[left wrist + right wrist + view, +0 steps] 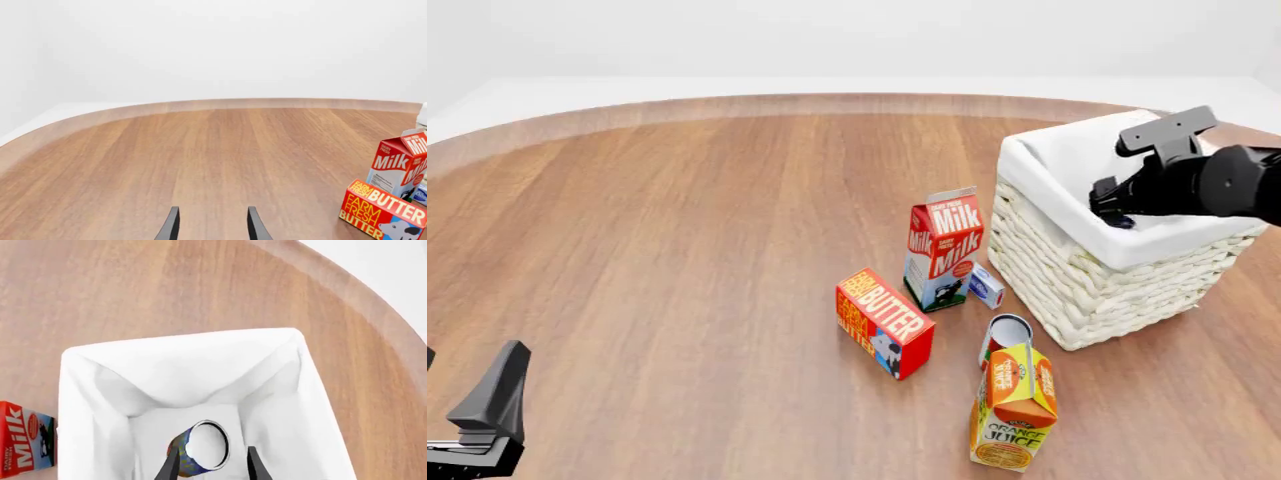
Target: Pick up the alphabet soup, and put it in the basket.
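Note:
The alphabet soup [203,447], a small can with a silvery top and a blue and orange label, is dropping, tilted, into the basket [180,347] with its white cloth lining. My right gripper [212,467] hangs over it with its fingers apart on either side of the can, and a gap shows beside one finger. In the front view my right gripper [1114,215] hovers above the woven basket [1068,290], and a bit of the can shows just below the fingers. My left gripper [212,227] is open over bare table, seen at the near left [491,410].
A milk carton [941,245] stands just left of the basket with a small blue box [985,285] beside it. A butter box [884,322], a red-and-white can [1006,335] and an orange juice carton [1014,410] stand nearer the front.

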